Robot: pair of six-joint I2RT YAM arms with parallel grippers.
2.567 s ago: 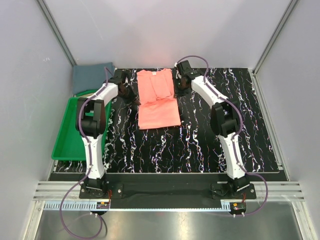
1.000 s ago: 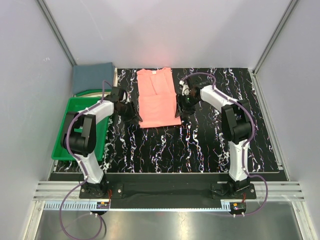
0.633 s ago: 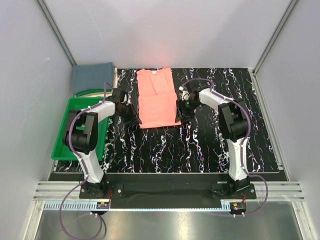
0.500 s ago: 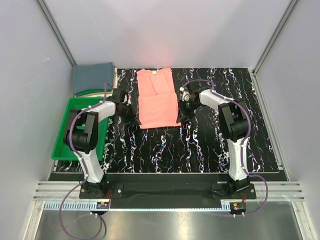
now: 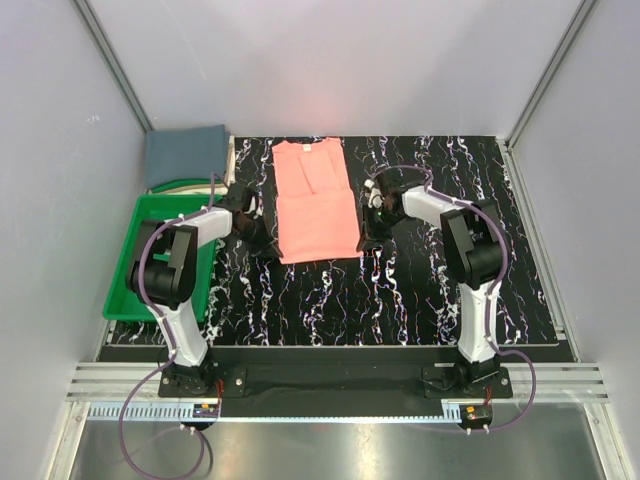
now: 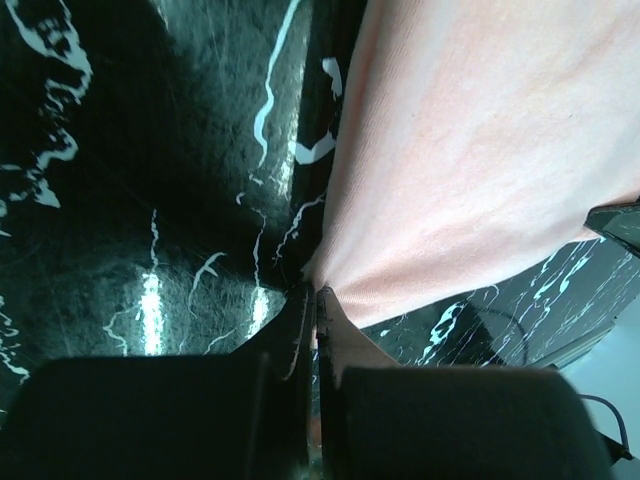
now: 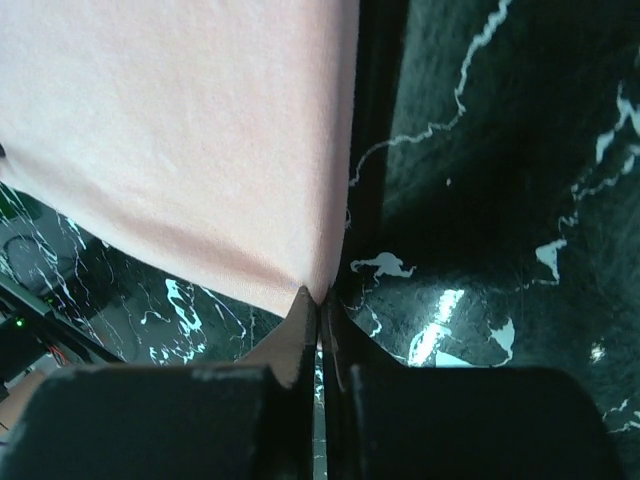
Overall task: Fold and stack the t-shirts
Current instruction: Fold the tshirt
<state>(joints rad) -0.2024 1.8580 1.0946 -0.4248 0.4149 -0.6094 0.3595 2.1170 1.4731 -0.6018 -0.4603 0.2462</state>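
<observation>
Okay, left gripper (image 6: 312, 298) is pinching the near-left corner of the salmon-pink t-shirt (image 5: 315, 205), jaws fully closed on the cloth. Right gripper (image 7: 318, 300) is clamping the near-right corner the same way. The shirt is lying mid-table, sleeves folded in, collar far. Blue-grey t-shirt (image 5: 185, 153) is sitting far left, beyond the green tray (image 5: 125, 295).

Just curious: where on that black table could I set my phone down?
Bare tabletop lies between the pink shirt and the near edge, and right of the right gripper. Crowded: the left, with green tray and grey shirt.
</observation>
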